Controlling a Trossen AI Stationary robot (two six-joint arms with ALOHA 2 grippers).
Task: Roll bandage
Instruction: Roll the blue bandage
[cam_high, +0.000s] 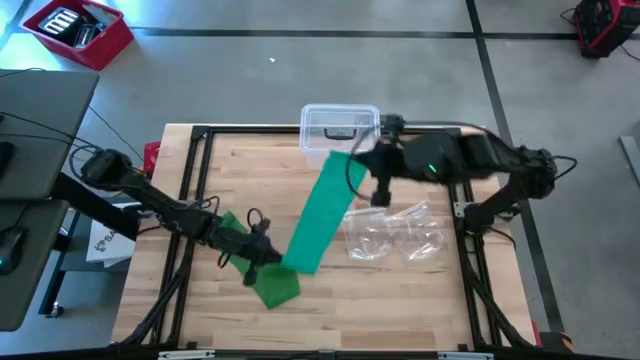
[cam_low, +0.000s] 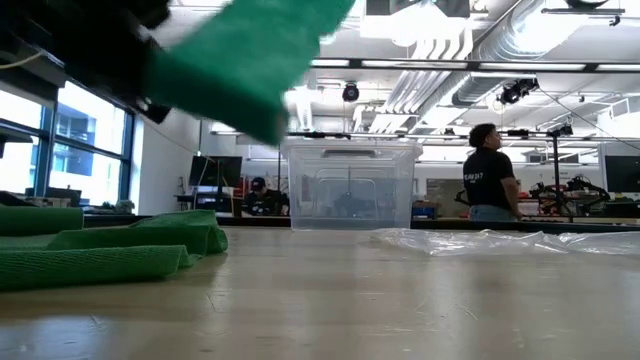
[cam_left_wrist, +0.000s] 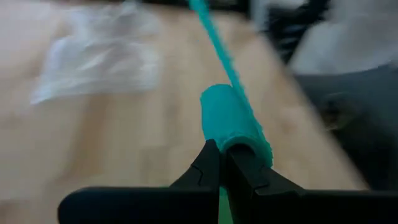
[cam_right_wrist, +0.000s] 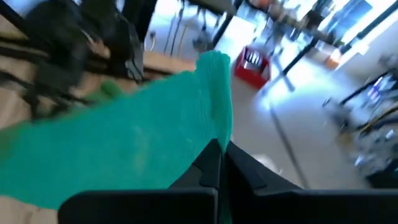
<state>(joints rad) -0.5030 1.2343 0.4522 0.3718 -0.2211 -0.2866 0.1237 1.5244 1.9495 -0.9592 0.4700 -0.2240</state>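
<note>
Left gripper (cam_high: 268, 252) clenched on the rolled end of the green bandage (cam_high: 322, 215), low over the wooden table (cam_high: 400, 300). Right gripper (cam_high: 357, 172) pinched on the strip's other end, lifted near the clear plastic container (cam_high: 339, 124). Bandage spans taut between them; loose folds (cam_high: 272, 285) lie beside the left gripper. Crumpled clear plastic bag (cam_high: 393, 232) lies right of the strip. Person (cam_low: 490, 172) stands in the workshop behind. Left wrist view blurred.

A clear lidded plastic box (cam_high: 339, 127) sits at the wooden worktop's (cam_high: 400, 300) far edge. Crumpled clear plastic bags (cam_high: 395, 232) lie nearby. A red bin (cam_high: 78, 30) stands on the floor.
</note>
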